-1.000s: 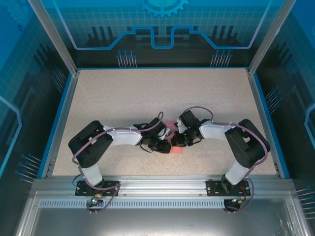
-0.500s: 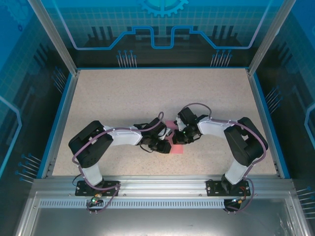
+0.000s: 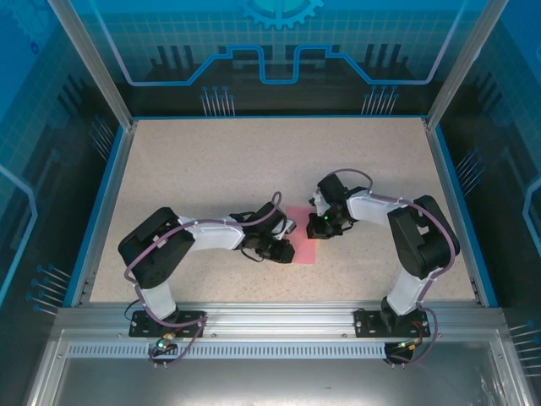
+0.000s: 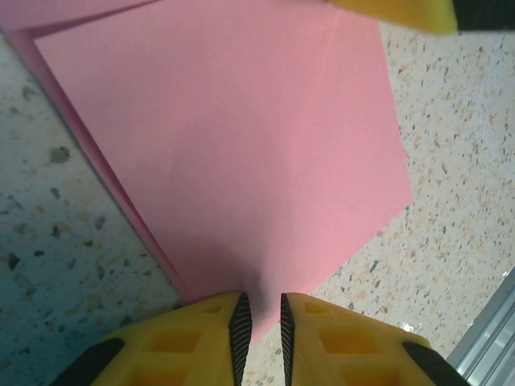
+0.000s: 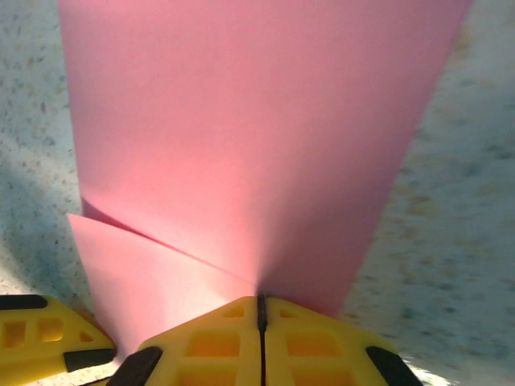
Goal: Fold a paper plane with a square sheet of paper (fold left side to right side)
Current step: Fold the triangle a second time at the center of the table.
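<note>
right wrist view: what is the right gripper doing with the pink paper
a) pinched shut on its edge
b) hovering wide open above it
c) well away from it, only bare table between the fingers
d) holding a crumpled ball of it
a: the right gripper has its fingers closed to a thin line on the near edge of the pink sheet of paper, which spreads out ahead of it.

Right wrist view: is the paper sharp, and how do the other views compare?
Right wrist view: the pink sheet and table are soft, with a bright glow by the right tool. Left wrist view: sharper, table speckle crisp, shadow on the sheet near the left tool. Top external view: evenly lit, no glare on the table.
</note>
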`<state>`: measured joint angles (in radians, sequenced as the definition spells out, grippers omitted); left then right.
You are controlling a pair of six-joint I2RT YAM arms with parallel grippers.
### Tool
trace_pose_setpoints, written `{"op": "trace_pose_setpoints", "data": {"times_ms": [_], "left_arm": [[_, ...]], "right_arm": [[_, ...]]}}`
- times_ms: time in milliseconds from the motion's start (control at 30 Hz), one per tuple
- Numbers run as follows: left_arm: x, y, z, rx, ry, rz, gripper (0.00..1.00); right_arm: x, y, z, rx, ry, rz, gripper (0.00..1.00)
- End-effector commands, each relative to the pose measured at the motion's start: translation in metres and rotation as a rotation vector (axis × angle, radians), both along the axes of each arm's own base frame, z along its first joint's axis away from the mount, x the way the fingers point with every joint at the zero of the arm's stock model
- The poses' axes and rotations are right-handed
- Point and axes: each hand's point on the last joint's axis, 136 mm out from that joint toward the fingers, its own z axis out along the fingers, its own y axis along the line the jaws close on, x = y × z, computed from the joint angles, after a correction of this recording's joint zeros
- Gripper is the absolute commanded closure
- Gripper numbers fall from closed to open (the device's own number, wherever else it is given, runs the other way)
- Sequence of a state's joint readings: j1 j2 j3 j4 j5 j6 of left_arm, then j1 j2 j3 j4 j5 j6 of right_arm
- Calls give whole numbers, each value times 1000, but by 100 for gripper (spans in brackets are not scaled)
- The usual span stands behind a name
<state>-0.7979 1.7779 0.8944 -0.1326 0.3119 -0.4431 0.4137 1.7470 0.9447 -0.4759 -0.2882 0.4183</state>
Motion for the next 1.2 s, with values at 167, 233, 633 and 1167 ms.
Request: {"op": "trace_pose_setpoints", "data": {"times_ms": [167, 233, 633, 1167], "left_arm": [[-20, 36, -39, 185, 70, 9, 77], [-19, 35, -38, 178, 66, 10, 77], [-14, 28, -31, 154, 52, 7, 77], [2, -18, 36, -62, 9, -36, 76]], "right_arm": [[20, -37, 20, -91, -86, -43, 93], [17, -27, 31, -34, -106, -34, 93], [-22, 26, 19, 154, 11, 65, 93], [-26, 7, -17, 3, 112, 43, 93]]}}
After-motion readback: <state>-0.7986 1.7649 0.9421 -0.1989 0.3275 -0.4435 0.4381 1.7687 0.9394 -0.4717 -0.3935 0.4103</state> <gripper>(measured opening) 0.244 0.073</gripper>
